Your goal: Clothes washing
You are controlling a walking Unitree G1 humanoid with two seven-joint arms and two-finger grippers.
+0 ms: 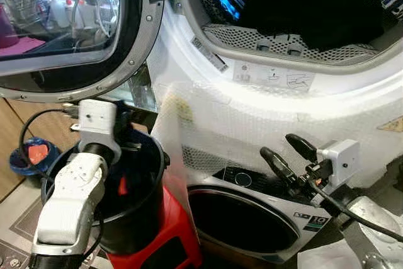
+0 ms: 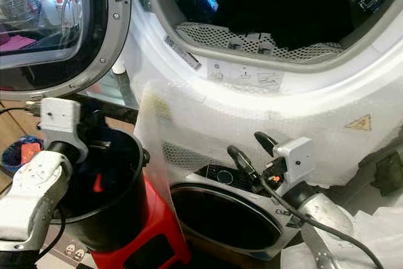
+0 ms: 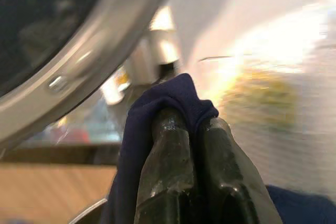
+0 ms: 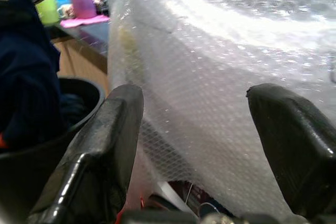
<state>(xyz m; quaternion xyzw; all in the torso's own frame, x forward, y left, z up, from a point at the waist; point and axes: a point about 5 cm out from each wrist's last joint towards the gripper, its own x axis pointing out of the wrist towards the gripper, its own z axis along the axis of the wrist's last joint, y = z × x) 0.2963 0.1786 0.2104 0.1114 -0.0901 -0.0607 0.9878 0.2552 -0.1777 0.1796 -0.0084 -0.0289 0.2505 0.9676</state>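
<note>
Pinching the dark blue cloth in my left hand over the black bucket at lower left, I should lift it high, clearing the drum rim. My right hand waits spread at lower right.

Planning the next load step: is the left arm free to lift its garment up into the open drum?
Probably yes. The left tool is shut on navy cloth over the black bucket; the drum opening above is open, its door swung aside.
</note>
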